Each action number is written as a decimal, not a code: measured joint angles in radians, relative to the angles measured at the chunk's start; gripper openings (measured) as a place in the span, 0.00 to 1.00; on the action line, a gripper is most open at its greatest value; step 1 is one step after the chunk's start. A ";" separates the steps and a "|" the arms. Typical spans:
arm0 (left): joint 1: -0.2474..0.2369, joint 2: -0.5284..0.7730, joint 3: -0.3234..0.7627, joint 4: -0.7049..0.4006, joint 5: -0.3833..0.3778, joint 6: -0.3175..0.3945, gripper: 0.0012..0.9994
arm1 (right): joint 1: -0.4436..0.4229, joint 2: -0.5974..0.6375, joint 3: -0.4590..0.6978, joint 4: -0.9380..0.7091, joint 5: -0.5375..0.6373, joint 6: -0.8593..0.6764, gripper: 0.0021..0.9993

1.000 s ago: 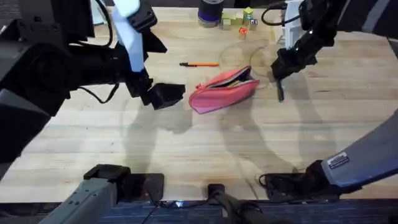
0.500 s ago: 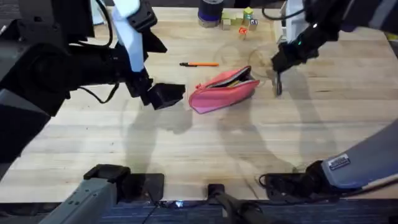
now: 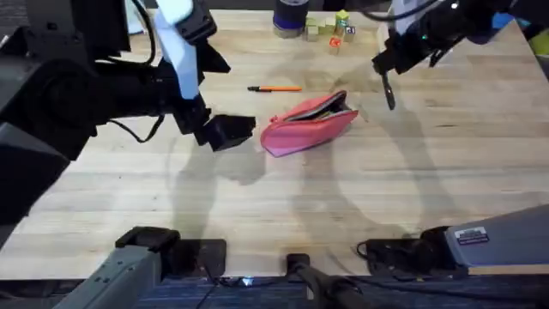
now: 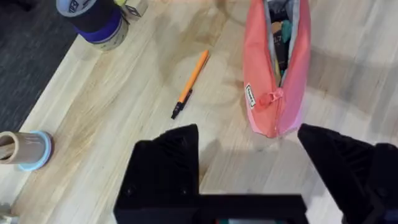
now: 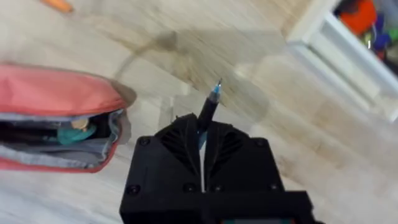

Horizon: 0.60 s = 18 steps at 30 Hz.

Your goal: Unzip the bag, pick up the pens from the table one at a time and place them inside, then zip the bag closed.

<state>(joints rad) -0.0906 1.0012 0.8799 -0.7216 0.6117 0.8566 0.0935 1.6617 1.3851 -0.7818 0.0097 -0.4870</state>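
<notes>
The right pincer (image 3: 388,67) was clamped shut on the black pen (image 3: 389,89), holding it by one end so that the rest hung down and slightly toward the arms' bases, clear of the surface (image 3: 360,197). The bag (image 3: 307,125) lay on the surface nearer the bases and off toward the left arm's side of that pincer, its long axis slanting, the higher end pointing roughly toward the pen. Judged from this, the coming move turned on carrying the pen across and down to that open zipper mouth, and on lining the pen's length with the bag's.

The left pincer (image 3: 225,131) hung wide open and empty just beside the bag's other end; the orange pen (image 3: 276,87) lay on the surface beyond it, well apart from the bag. The left arm was the nearer one to that pen.

The right wrist view showed this: the bag (image 5: 59,127) gaped open with things already inside, and the pen's tip (image 5: 215,90) stuck out past the closed fingers. The left wrist view showed the zipper pull (image 4: 272,99) at the bag's near end.
</notes>
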 joint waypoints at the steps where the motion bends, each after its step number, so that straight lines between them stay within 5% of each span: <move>1: 0.000 0.000 0.000 0.000 0.000 0.000 0.99 | 0.012 -0.003 0.000 0.000 0.000 -0.027 0.03; 18: 0.000 0.000 0.000 0.000 0.000 0.000 0.99 | 0.309 -0.013 0.000 -0.177 0.001 -0.707 0.03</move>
<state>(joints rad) -0.0906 1.0012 0.8799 -0.7218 0.6117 0.8566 0.4026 1.6485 1.3849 -0.9584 0.0109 -1.1944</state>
